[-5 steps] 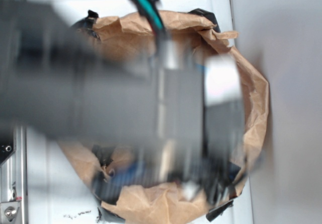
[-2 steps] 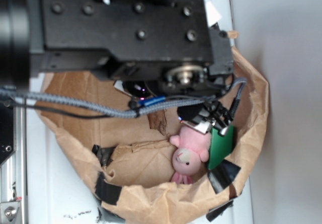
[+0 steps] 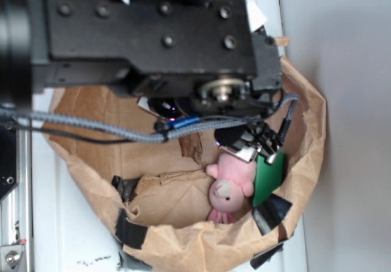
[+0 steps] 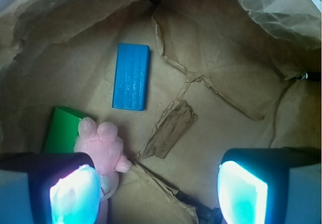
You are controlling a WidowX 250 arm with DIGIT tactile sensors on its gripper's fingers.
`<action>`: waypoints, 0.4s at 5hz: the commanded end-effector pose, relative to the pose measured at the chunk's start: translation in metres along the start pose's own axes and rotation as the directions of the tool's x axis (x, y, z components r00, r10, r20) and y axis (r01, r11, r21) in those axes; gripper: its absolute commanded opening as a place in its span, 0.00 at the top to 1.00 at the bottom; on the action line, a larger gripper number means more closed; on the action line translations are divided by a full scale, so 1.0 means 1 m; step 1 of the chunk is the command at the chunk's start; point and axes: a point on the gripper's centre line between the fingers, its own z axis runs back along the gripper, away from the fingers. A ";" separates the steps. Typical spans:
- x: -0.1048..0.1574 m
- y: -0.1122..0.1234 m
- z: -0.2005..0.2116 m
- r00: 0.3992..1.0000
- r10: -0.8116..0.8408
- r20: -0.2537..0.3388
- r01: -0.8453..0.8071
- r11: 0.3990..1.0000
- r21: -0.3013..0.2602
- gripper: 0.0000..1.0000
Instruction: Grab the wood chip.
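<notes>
A black robot arm [image 3: 146, 40] fills the upper half of the exterior view, hanging over a crumpled brown paper bag [image 3: 305, 131] that lines a bin. In the wrist view, the gripper [image 4: 160, 186] sits at the bottom edge, its two fingers spread wide apart and holding nothing. A blue block [image 4: 131, 76] lies upper left of centre. A pink plush toy [image 4: 103, 148] rests at lower left against a green block [image 4: 61, 133]. The wood chip [image 4: 169, 130] lies flat at frame centre, just right of the plush
</notes>
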 end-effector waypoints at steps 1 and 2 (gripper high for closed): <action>0.009 0.009 -0.029 0.991 0.129 0.031 -0.123 0.982 -0.142 0.00; 0.005 0.011 -0.048 0.991 0.121 0.061 -0.111 0.983 -0.146 0.00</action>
